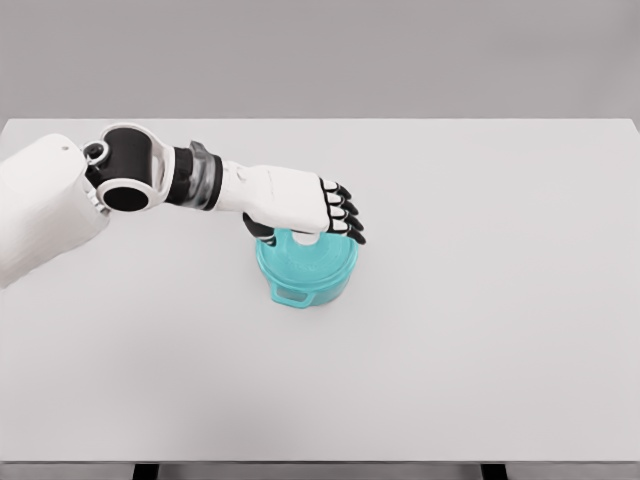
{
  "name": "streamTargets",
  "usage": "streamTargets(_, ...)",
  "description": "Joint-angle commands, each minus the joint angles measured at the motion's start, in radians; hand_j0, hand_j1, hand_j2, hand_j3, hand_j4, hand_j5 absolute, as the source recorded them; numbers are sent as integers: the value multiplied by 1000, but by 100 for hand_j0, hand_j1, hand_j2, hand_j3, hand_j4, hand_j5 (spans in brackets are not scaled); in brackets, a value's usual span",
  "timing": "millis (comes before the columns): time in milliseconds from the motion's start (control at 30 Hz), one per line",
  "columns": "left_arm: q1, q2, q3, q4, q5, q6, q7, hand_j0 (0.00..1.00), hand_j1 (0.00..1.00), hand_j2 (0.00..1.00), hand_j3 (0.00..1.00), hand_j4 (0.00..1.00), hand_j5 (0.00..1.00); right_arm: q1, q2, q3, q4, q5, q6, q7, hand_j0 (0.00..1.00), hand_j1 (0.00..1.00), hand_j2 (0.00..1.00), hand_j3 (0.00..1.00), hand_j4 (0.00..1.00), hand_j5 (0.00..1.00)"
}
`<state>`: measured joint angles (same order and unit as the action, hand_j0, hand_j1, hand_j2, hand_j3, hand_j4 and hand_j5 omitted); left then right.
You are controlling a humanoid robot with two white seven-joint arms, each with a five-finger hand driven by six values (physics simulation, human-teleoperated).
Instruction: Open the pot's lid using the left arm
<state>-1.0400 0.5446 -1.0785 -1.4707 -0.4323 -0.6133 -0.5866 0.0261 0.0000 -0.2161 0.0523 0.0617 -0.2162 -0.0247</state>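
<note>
Just left of the frame's centre, the teal pot (306, 271) sits on the white table (480, 330) with its lid (308, 258) still on, and the left hand (300, 205) hangs over its far rim, arm reaching in from the upper left. The fingers (345, 222) curl downward over the lid's back edge and the thumb drops at the left rim; the knob is partly hidden under the palm, so whether anything is actually gripped cannot be told. The main risk, as I judge it, is a shallow or off-centre hold: lifting then could tilt the lid, let it slip, or drag the light pot along. Nothing else stands nearby to obstruct, and the right arm is out of sight.
</note>
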Motion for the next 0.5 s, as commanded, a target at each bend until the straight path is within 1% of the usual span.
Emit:
streamTargets(0, 0, -2, 0, 4, 4, 2, 1, 100, 100, 100, 100, 100, 100, 0, 0, 0, 0, 0, 0, 0, 100, 100, 100, 100, 100, 100)
streamTargets(67, 0, -2, 0, 12, 3, 2, 1, 100, 100, 100, 100, 100, 100, 0, 0, 0, 0, 0, 0, 0, 100, 100, 100, 100, 100, 100)
streamTargets(133, 2, -3, -1, 41, 3, 2, 1, 100, 100, 100, 100, 100, 100, 0, 0, 0, 0, 0, 0, 0, 100, 100, 100, 100, 100, 100)
streamTargets(300, -2, -9, -9, 44, 3, 2, -1, 100, 100, 100, 100, 100, 100, 0, 0, 0, 0, 0, 0, -1, 100, 100, 100, 100, 100, 100)
streamTargets(333, -3, -9, -11, 44, 3, 2, 1, 97, 97, 97, 97, 97, 97, 0, 0, 0, 0, 0, 0, -1, 100, 100, 100, 100, 100, 100)
streamTargets(367, -5, -9, -11, 44, 3, 2, -1, 91, 91, 91, 91, 91, 91, 0, 0, 0, 0, 0, 0, 0, 100, 100, 100, 100, 100, 100)
streamTargets(467, -8, -9, -17, 43, 6, 2, 1, 87, 87, 87, 87, 87, 87, 0, 0, 0, 0, 0, 0, 0, 100, 100, 100, 100, 100, 100)
